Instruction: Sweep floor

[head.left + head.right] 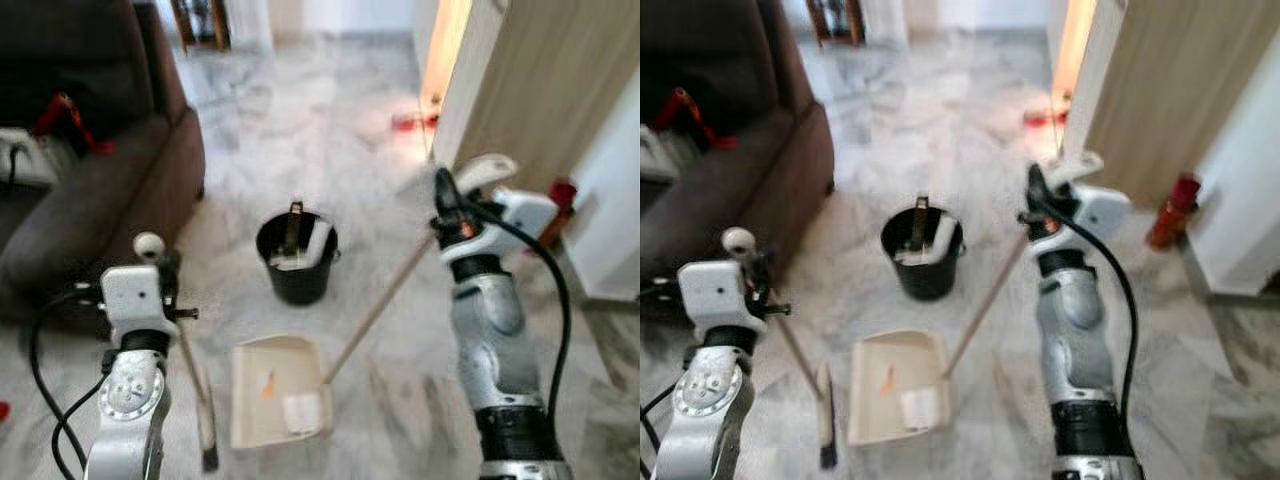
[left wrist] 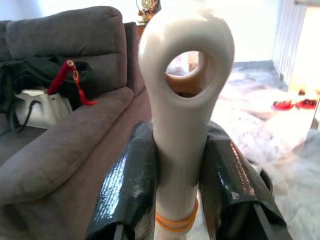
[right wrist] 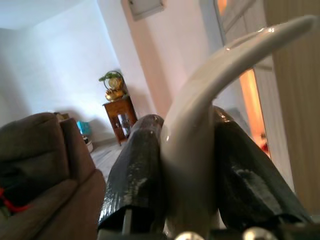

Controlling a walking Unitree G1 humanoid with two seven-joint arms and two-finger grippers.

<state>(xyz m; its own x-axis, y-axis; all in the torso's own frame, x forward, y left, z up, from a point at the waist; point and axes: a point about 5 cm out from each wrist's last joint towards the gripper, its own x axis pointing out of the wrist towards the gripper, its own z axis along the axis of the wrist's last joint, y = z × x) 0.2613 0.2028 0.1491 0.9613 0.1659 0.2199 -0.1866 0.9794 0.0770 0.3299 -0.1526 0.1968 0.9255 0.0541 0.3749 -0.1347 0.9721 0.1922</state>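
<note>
left gripper (image 2: pixel 180 165): lower left of the head views, its black fingers (image 2: pixel 127 185) clamped on the cream top of the broom handle (image 2: pixel 185 100), just below the loop with a hole through it.
broom (image 1: pixel 196 385): its thin stick slants down from the left gripper to a dark head (image 1: pixel 208 440) resting on the floor, just left of the dustpan.
right gripper (image 3: pixel 187 165): right of centre in the head views, fingers (image 3: pixel 132 170) closed around the curved cream grip of the dustpan handle (image 3: pixel 220 75).
dustpan (image 1: pixel 262 372): cream tray flat on the floor, lower centre of the frame, its long pole (image 1: pixel 380 305) rising up and to the right into the right gripper; a small orange scrap (image 1: pixel 266 386) and a white piece (image 1: pixel 302 411) lie in it.
bucket (image 1: pixel 296 277): black, centre of the frame, beyond the dustpan, with things standing in it (too blurred to name).
floor (image 1: pixel 310 120): pale grey-veined marble.
sofa (image 1: pixel 110 190): dark brown, upper left, with a red item (image 1: pixel 62 112) on the seat.
door (image 1: pixel 540 80): wood-toned panel, upper right.
</note>
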